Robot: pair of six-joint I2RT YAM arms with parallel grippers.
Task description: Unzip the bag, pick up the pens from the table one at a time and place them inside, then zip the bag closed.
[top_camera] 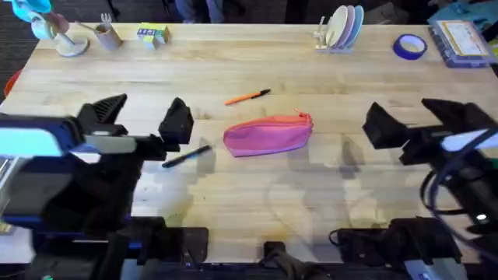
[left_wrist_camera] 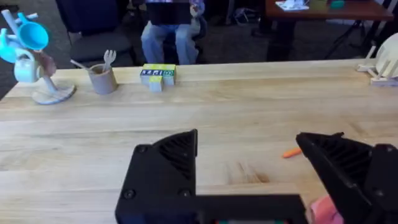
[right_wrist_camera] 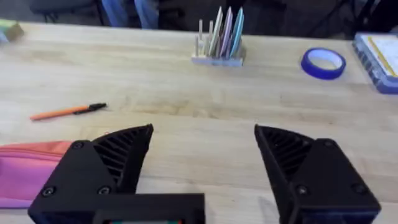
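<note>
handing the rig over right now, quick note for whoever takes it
Left hand: open, empty, above the table left of the pouch.
Right hand: open, empty, to the pouch's right.
Pink pencil pouch: mid-table, looks zipped.
Orange pen: on the table just behind the pouch.
Dark pen: on the table by the pouch's left end, near the left hand.
Done: nothing visible.
Left: unzip, load both pens one at a time, zip closed.

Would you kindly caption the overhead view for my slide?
Closed pink bag lies mid-table between two open grippers, left and right; orange pen behind, dark pen beside.

The table (top_camera: 257,202) carries the bag (top_camera: 268,134), an orange pen (top_camera: 247,96) and a dark pen (top_camera: 187,156).
</note>
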